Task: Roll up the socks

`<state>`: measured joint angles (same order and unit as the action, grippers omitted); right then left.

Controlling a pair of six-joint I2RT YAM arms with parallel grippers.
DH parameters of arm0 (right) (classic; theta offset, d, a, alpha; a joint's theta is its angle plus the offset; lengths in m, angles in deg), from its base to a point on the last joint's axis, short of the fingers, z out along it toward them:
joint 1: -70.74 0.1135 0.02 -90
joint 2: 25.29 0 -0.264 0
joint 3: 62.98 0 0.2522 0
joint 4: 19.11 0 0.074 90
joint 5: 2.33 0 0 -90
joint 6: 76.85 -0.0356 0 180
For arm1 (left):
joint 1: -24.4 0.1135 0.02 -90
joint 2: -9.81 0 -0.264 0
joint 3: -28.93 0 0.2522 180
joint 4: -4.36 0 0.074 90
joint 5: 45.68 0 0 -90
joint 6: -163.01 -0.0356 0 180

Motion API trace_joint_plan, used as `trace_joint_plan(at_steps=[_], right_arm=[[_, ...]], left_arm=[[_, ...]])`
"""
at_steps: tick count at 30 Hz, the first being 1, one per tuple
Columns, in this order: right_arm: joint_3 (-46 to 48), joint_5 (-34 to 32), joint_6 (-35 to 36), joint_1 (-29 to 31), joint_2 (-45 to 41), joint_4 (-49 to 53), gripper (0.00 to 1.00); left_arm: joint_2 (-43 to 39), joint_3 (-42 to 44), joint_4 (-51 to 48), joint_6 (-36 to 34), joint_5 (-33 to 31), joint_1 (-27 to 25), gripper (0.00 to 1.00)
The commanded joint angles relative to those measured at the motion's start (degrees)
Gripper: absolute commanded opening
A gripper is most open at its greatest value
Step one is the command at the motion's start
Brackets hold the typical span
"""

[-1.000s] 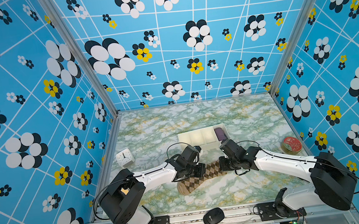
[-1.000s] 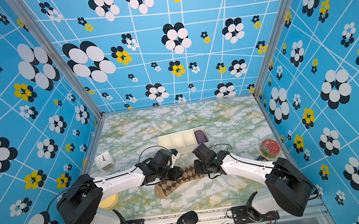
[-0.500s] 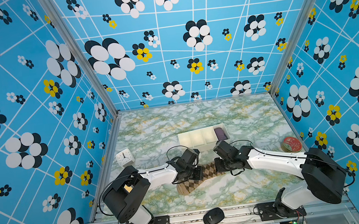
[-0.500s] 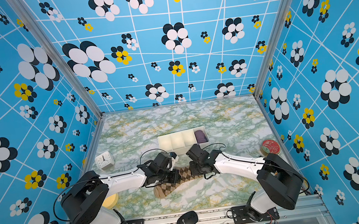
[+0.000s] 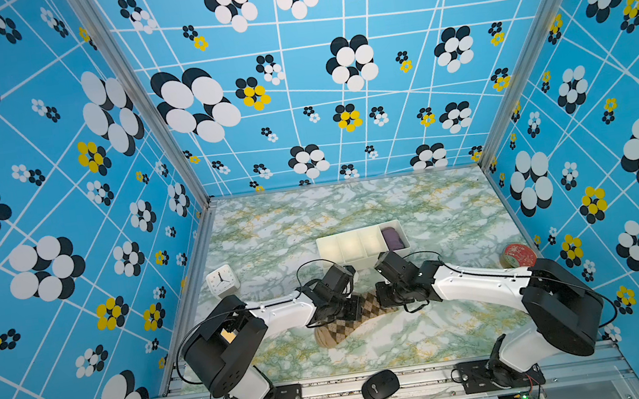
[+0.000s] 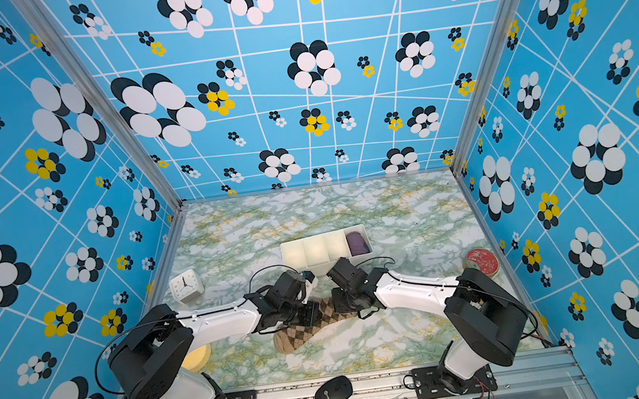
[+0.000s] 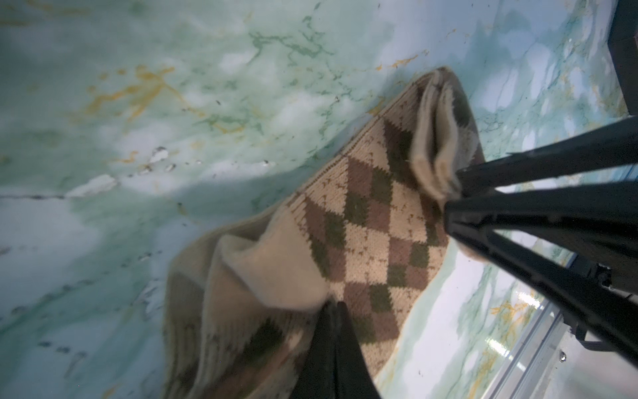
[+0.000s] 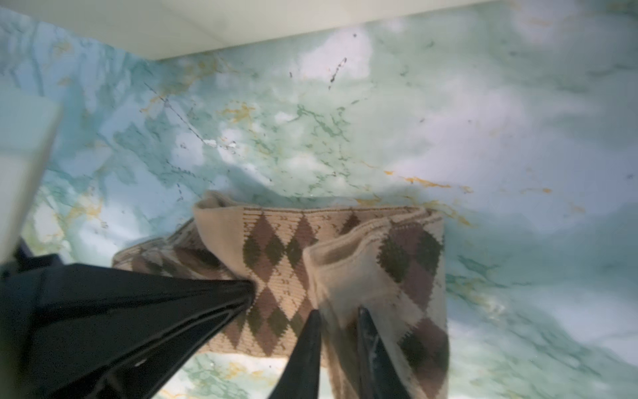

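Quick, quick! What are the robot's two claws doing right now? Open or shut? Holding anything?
Left gripper: closed, pinching a fold of the socks.
Right gripper: open, jaws apart with the socks' fabric between them.

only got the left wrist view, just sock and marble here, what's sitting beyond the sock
Observer: A white divided tray sits just beyond the socks, as both top views show.
Operator: anything in it
Observer: A purple fabric bundle lies in the end compartment on the right of the top views.
Operator: anything else close by
Observer: A white clock stands off to the left in the top views, apart from the socks.
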<state>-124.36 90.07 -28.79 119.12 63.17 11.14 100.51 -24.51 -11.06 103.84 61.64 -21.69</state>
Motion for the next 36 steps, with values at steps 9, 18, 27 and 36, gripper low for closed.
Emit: trace_joint_plan(at_steps=[9,18,27,36], right_arm=[[2.9,3.8,-1.5,-0.5,3.0,-6.5,0.36],[8.6,10.5,-5.3,-3.1,3.6,-15.6,0.35],[10.3,11.1,-4.7,-4.8,-1.4,-15.0,0.37],[10.0,12.5,-4.0,-5.0,-6.4,-15.1,0.40]], left_arm=[[1.0,1.0,0.5,-0.2,0.4,0.6,0.05],[1.1,0.5,0.5,-0.1,0.9,0.7,0.05],[0.7,-1.4,0.6,-0.1,1.4,0.8,0.05],[1.1,-4.7,0.4,-0.5,2.0,0.7,0.05]])
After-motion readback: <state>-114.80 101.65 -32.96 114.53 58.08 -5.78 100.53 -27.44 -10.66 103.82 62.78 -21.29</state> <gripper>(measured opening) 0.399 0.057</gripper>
